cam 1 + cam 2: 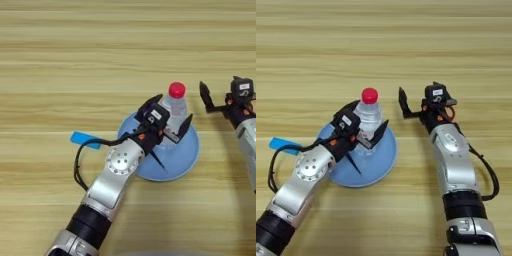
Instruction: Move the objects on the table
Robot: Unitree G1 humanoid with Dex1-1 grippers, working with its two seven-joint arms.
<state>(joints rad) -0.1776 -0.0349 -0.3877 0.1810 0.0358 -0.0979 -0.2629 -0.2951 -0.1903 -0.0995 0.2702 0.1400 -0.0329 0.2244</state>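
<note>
Centrally, the water bottle [369, 114] (clear, red-capped) stands upright on a blue plate [378, 162] on the table [381, 45]; the left gripper [367, 124] has its black fingers spread around the bottle's body, one behind and one in front, not visibly pinching it. A thin black stick [352, 163] lies on the plate below the bottle; the right gripper [418, 102] hangs open just right of the bottle, touching nothing; a blue tag [84, 139] lies left of the plate.
</note>
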